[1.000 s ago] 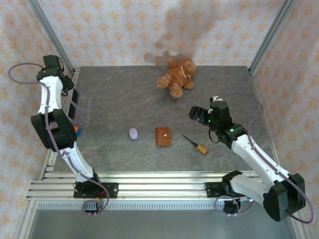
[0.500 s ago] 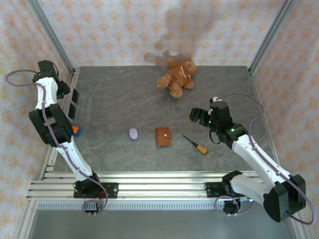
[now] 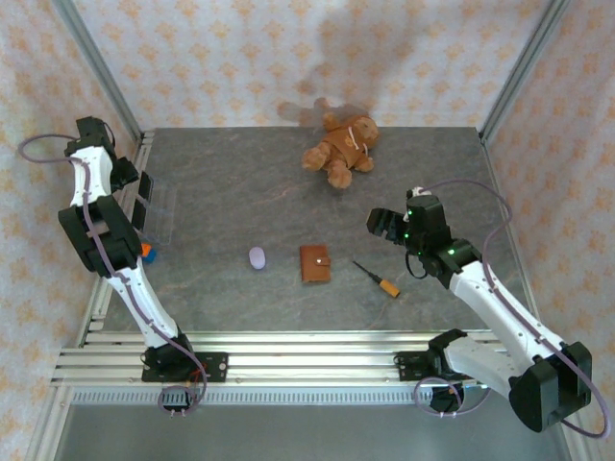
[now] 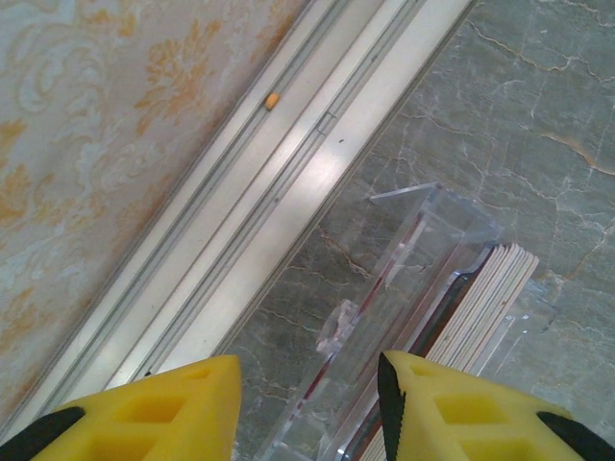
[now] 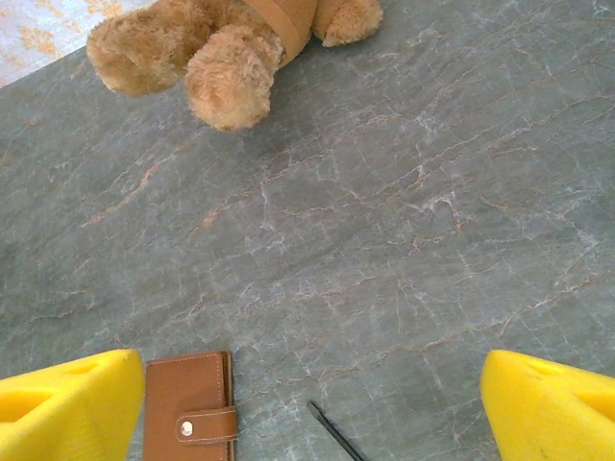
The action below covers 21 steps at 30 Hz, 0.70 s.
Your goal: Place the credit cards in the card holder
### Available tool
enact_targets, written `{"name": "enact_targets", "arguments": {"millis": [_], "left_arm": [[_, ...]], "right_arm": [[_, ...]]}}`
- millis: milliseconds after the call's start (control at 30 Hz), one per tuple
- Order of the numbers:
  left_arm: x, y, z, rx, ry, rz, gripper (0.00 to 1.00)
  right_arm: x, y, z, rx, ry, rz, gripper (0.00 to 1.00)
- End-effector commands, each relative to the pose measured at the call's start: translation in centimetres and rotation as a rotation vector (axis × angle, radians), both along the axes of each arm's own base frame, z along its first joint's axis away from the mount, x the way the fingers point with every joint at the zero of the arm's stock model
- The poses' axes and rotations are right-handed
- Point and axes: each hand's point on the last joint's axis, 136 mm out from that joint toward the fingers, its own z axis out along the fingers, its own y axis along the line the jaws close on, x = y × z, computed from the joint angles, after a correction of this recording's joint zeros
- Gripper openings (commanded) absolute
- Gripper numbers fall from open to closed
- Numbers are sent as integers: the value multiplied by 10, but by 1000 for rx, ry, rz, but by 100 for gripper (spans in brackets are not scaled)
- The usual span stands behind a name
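Left arm (image 3: 91, 206) sits lower than before, at the upper left; my left gripper (image 4: 307, 384) part-spread, empty, near credit cards (image 4: 485, 303). My right gripper (image 5: 312, 384) gapes wide above snapped-shut card holder (image 5: 187, 411).

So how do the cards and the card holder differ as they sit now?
The credit cards stand on edge, stacked in a clear rack at the table's left edge; the card holder lies flat mid-table. The cards are thin sheets; the holder is thicker brown leather, snapped shut. Neither is held.
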Motion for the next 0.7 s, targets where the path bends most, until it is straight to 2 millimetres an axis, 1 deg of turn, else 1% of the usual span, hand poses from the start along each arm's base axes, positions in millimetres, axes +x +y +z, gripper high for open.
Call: {"name": "enact_targets", "arguments": {"millis": [0, 33, 167, 267, 300, 400, 433, 567, 633, 667], "left_arm": [[-2, -5, -6, -43, 28, -40, 43], [-2, -5, -8, -49, 34, -42, 43], [0, -11, -17, -92, 54, -58, 31], [-1, -14, -21, -111, 53, -57, 31], [0, -15, -22, -120, 51, -61, 27], [2, -23, -22, -160, 34, -67, 16], [2, -26, -21, -175, 26, -68, 14], [7, -42, -21, -247, -40, -57, 13], [9, -47, -18, -281, -68, -46, 7], [10, -51, -16, -298, -79, -44, 6]], "right_arm": [[0, -4, 12, -8, -30, -20, 91], [0, -4, 13, -12, -29, -21, 91], [0, -6, 13, -11, -38, -30, 91], [1, -5, 12, -10, -34, -25, 91], [1, -5, 12, -10, -32, -28, 91], [2, -5, 11, -6, -38, -34, 91], [2, -5, 10, -5, -39, -31, 91], [4, -4, 11, -4, -34, -36, 91], [5, -3, 10, 7, -38, -34, 91], [6, -1, 10, 12, -40, -29, 91]]}}
